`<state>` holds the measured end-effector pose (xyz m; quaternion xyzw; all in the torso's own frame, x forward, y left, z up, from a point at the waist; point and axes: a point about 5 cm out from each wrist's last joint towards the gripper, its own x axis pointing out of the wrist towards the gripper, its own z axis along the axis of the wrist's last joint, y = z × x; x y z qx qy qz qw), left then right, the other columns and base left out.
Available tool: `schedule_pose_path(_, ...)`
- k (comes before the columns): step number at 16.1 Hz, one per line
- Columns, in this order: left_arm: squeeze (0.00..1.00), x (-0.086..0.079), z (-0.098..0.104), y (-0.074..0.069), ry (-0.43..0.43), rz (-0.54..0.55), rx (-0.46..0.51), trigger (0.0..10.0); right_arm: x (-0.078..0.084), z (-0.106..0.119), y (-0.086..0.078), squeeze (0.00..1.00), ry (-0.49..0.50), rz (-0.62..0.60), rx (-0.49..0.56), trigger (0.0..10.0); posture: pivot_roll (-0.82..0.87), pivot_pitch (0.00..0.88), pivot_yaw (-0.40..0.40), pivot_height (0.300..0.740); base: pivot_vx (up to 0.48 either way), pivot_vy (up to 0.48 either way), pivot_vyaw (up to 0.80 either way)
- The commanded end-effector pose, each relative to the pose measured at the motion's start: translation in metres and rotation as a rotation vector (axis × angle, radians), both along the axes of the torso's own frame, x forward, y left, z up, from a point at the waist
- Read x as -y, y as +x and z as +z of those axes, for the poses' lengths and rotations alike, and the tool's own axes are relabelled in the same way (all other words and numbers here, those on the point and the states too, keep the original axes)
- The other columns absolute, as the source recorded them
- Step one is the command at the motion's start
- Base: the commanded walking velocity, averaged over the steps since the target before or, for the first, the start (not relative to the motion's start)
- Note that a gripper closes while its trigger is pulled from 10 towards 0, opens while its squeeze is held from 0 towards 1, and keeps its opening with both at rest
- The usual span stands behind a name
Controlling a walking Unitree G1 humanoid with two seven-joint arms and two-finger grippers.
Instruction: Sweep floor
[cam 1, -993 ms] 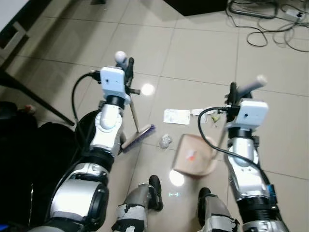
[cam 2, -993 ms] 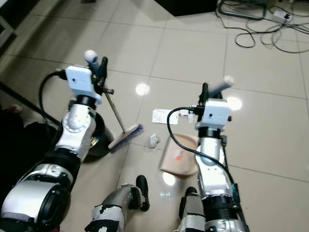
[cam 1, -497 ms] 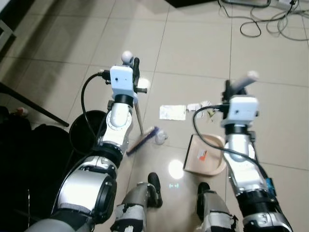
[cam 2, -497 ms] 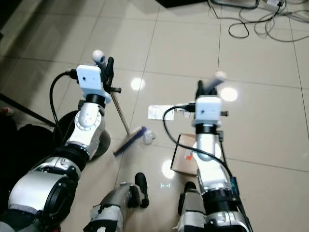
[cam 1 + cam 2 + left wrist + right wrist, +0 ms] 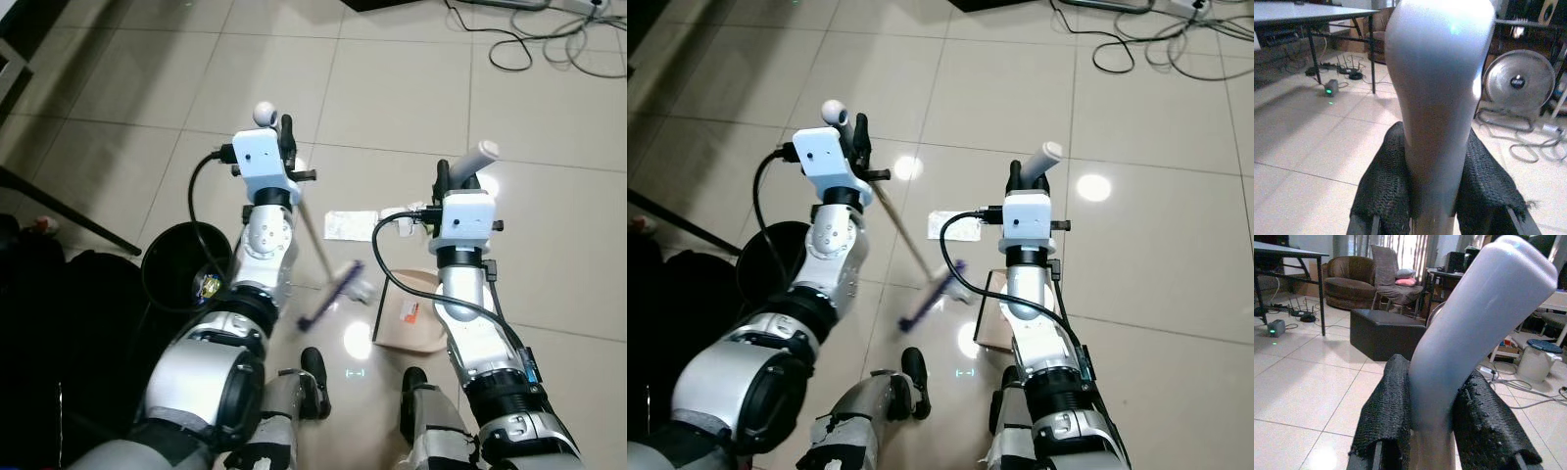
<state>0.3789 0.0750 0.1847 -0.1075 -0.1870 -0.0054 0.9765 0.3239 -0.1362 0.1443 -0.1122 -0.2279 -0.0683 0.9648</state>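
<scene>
My left gripper [image 5: 285,135] is shut on the top of a broom handle [image 5: 1440,88] with a white knob. The thin handle slants down to the purple-bristled broom head [image 5: 329,300], low on the tiled floor. The head lies close beside a tan dustpan [image 5: 409,315]. A small crumpled white ball [image 5: 364,290] sits between the broom head and the pan. My right gripper [image 5: 446,179] is shut on the dustpan's white handle [image 5: 1474,328]. A flat paper scrap [image 5: 351,223] and small bits [image 5: 402,212] lie just beyond the pan.
A round black bin [image 5: 181,281] with something yellow inside stands left of the broom. Black bags [image 5: 49,294] and a slanted black table leg [image 5: 61,203] are at the far left. Cables [image 5: 529,39] trail across the tiles at top right. My feet [image 5: 313,372] are below the pan.
The broom head has swung right, pushing the crumpled ball up beside the dustpan. The black bin is still in sight. Both grippers keep their hold.
</scene>
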Motion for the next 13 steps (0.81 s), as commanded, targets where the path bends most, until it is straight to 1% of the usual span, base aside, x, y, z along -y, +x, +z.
schedule_pose_path(1, 0.00, 0.003, 0.011, 0.000, -0.066, -0.018, 0.042, 10.0, -0.012, -0.016, -0.004, 0.00, 0.018, 0.026, -0.068, 10.0, 0.10, 0.403, 0.175, 0.740, 0.000, 0.000, 0.00)
schedule_pose_path(2, 0.00, 0.007, 0.014, -0.001, -0.116, -0.026, 0.045, 10.0, -0.013, -0.019, -0.004, 0.00, 0.026, 0.025, -0.076, 10.0, 0.10, 0.387, 0.172, 0.740, 0.000, 0.000, 0.00)
schedule_pose_path(4, 0.00, 0.010, 0.019, -0.010, -0.218, -0.040, 0.071, 10.0, -0.009, -0.022, -0.002, 0.00, 0.100, -0.001, -0.094, 10.0, 0.10, 0.351, 0.162, 0.740, 0.000, 0.000, 0.00)
schedule_pose_path(6, 0.00, 0.007, 0.021, -0.013, -0.231, -0.052, 0.077, 10.0, -0.006, -0.020, 0.001, 0.00, 0.125, -0.001, -0.093, 10.0, 0.11, 0.329, 0.160, 0.740, 0.000, 0.000, 0.00)
schedule_pose_path(7, 0.00, 0.002, 0.024, -0.017, -0.222, -0.074, 0.094, 10.0, -0.001, -0.017, 0.003, 0.00, 0.144, -0.014, -0.085, 10.0, 0.11, 0.319, 0.158, 0.740, 0.000, 0.000, 0.00)
schedule_pose_path(9, 0.00, -0.011, 0.029, -0.015, -0.186, -0.093, 0.112, 10.0, 0.009, -0.013, 0.010, 0.00, 0.161, -0.031, -0.081, 10.0, 0.10, 0.305, 0.162, 0.740, 0.000, 0.000, 0.00)
schedule_pose_path(10, 0.00, -0.018, 0.031, -0.017, -0.169, -0.110, 0.109, 10.0, 0.014, -0.010, 0.010, 0.00, 0.167, -0.035, -0.069, 10.0, 0.10, 0.286, 0.149, 0.740, 0.000, 0.000, 0.00)
schedule_pose_path(11, 0.00, -0.025, 0.030, -0.020, -0.148, -0.115, 0.099, 10.0, 0.019, -0.008, 0.010, 0.00, 0.195, -0.041, -0.051, 10.0, 0.10, 0.255, 0.146, 0.740, 0.000, 0.000, 0.00)
schedule_pose_path(12, 0.00, -0.032, 0.027, -0.022, -0.109, -0.116, 0.093, 10.0, 0.023, -0.004, 0.009, 0.00, 0.229, -0.037, -0.025, 10.0, 0.09, 0.224, 0.142, 0.740, 0.000, 0.000, 0.00)
schedule_pose_path(13, 0.00, -0.037, 0.021, -0.023, -0.079, -0.114, 0.085, 10.0, 0.025, -0.001, 0.009, 0.00, 0.259, -0.029, -0.008, 10.0, 0.09, 0.217, 0.135, 0.740, 0.000, 0.000, 0.00)
